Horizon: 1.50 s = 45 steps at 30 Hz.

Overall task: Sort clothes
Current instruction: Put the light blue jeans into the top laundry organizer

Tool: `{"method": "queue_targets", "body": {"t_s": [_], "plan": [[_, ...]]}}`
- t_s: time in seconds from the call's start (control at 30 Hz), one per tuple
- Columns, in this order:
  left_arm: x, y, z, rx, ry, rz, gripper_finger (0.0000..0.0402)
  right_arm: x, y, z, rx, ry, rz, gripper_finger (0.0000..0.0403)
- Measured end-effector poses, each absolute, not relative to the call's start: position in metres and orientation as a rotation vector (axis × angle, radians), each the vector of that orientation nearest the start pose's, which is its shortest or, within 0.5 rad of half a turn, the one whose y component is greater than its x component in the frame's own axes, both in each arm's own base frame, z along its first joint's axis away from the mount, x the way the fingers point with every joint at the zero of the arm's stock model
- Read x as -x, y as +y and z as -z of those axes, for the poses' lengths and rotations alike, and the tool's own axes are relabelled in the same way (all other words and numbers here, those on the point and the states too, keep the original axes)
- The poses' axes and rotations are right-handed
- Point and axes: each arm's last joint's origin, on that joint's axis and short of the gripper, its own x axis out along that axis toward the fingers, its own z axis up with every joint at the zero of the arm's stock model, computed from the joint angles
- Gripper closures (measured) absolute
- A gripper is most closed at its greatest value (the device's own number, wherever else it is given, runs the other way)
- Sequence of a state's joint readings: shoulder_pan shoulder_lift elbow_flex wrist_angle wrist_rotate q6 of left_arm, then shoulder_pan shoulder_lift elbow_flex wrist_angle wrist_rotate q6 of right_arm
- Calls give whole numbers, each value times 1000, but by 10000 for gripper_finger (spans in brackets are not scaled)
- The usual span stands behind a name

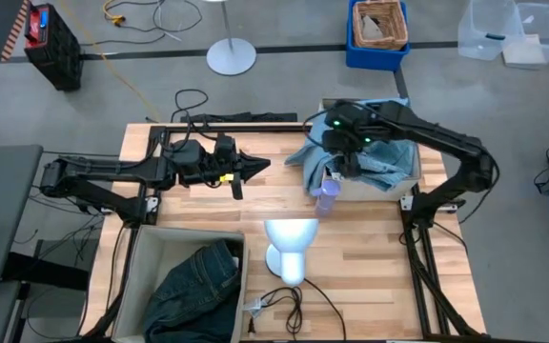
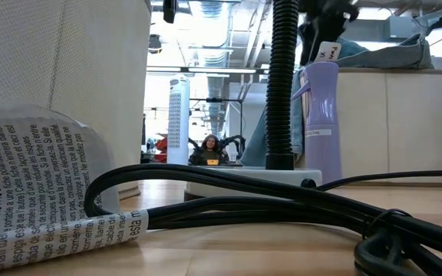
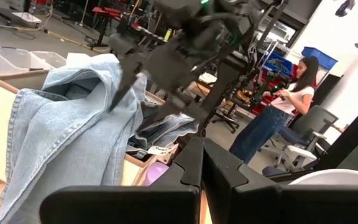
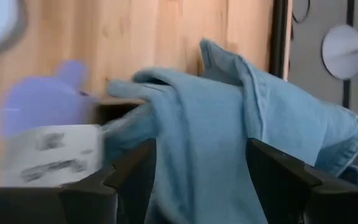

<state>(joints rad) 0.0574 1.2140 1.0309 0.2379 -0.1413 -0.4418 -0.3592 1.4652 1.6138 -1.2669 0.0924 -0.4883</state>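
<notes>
The pale blue garment (image 1: 370,157) lies heaped in a beige box (image 2: 405,123) at the table's far right, and one part hangs over the box's left wall (image 3: 73,130). My right gripper (image 1: 336,170) is open above that overhanging part, with the cloth (image 4: 229,124) between its fingers. My left gripper (image 1: 260,167) is shut and empty, held over the middle of the table. The dark blue-green jeans (image 1: 193,291) lie in a bin (image 1: 141,257) at the near left. The black garment and the teal shirt do not show. My right gripper comes at the pale blue garment from above, one finger (image 4: 129,177) on each side of a raised fold (image 4: 197,143) at the box's left wall. I cannot tell whether the fingers touch the cloth.
A lilac bottle (image 1: 326,198) stands just beside the box's near left corner, under my right gripper. A white desk lamp stands at the middle near side, with black cables (image 1: 284,300) near the front edge. A person (image 3: 278,118) stands in the room beyond.
</notes>
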Motion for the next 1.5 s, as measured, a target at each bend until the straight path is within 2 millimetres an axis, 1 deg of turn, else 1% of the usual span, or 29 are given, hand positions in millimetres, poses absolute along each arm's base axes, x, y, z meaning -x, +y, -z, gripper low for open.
{"method": "queue_targets", "body": {"t_s": [0.13,0.33,0.43,0.47,0.53,0.63,0.73,0.77,0.8,0.93,1.03,1.1,1.23,1.3,1.4,1.5], "plan": [[-275,20,-371,440,-98,-183,401,-260,-109,-360,267,1252,129,138],[-275,20,-371,440,-98,-183,401,-273,-118,-344,259,1328,138,138],[-275,20,-371,439,-98,-183,401,-276,-123,-338,227,1348,174,149],[-275,20,-371,439,-98,-183,401,-276,-124,-337,218,1352,184,159],[-275,20,-371,439,-98,-183,401,-276,-124,-337,203,1353,202,191],[-275,20,-371,439,-98,-183,401,-273,-123,-341,177,1335,231,264],[-275,20,-371,436,-97,-184,401,-265,-117,-351,178,1296,248,352],[-275,20,-371,434,-97,-184,401,-261,-114,-356,179,1278,254,374],[-275,20,-371,432,-97,-184,401,-257,-112,-361,178,1258,262,385],[-275,20,-371,432,-97,-184,401,-237,-101,-384,159,1153,312,386],[-275,20,-371,432,-97,-184,401,-215,-93,-405,152,1033,381,395],[-275,20,-371,433,-97,-184,401,-199,-89,-421,148,940,476,398],[-275,20,-371,448,-98,-183,401,-165,-84,-449,127,783,759,400],[-275,20,-371,452,-99,-183,401,-151,-80,-461,113,711,803,400],[-275,20,-371,454,-99,-183,401,-137,-73,-471,103,666,778,400],[-275,21,-371,457,-100,-188,401,-134,-67,-472,71,671,787,400]]}}
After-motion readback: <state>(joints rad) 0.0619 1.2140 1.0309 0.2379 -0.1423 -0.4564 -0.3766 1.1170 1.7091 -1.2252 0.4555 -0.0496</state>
